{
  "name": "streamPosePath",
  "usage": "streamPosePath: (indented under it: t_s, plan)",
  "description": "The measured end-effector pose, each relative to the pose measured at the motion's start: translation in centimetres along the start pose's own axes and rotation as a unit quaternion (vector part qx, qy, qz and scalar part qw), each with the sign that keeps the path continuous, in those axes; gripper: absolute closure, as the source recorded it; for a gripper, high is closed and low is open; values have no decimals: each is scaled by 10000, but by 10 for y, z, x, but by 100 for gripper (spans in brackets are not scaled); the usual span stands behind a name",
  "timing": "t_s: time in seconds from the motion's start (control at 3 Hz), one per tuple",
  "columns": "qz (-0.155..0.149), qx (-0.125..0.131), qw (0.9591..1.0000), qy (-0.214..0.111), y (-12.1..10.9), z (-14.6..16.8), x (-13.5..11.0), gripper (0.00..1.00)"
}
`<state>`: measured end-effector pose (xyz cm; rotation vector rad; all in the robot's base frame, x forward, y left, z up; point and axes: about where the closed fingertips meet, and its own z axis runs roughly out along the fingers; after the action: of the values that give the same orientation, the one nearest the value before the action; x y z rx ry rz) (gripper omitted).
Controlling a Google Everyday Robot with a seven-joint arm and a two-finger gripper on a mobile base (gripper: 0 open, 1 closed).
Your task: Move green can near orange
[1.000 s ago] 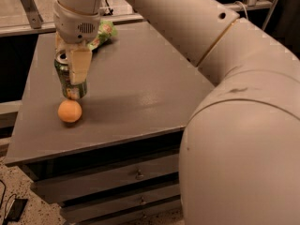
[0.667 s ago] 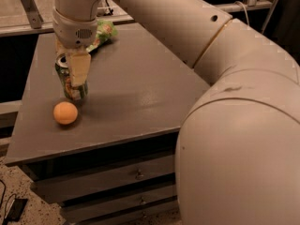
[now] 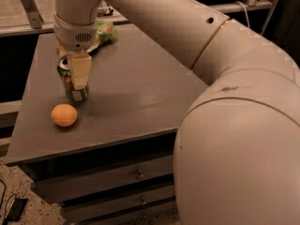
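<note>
Gripper point(image 3: 75, 80) of cream-coloured jointed robot arm point(image 3: 187, 36) reaching down from above onto green can point(image 3: 76, 95), a small metal drink tin with silver top. Letting go of that can: one broad pale finger point(image 3: 80, 69) flat against its front face, second finger hidden behind it. Green can upright on grey rectangular tabletop point(image 3: 140, 93). Just in front of the can and slightly left, close but not touching: orange point(image 3: 64, 115), a small round smooth-skinned fruit on the same surface. Behind the can, crumpled green snack bag point(image 3: 105, 32), partly covered by the gripper's wrist housing. Below and in front of the can, grey drawer fronts point(image 3: 93, 184) with small metal knobs. Well to the right of the can, bulky cream arm segments filling the view.
</note>
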<state>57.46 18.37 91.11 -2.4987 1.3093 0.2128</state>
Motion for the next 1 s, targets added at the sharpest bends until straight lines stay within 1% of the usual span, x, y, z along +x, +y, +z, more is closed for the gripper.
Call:
streamPosePath:
  t_s: [0.33, 0.67, 1.0]
  plan:
    - [-5, 23, 10000, -14, -2, 2, -1, 0]
    - [-5, 25, 10000, -15, -2, 2, -1, 0]
    - [17, 316, 9991, -289, 6, 0, 3, 0]
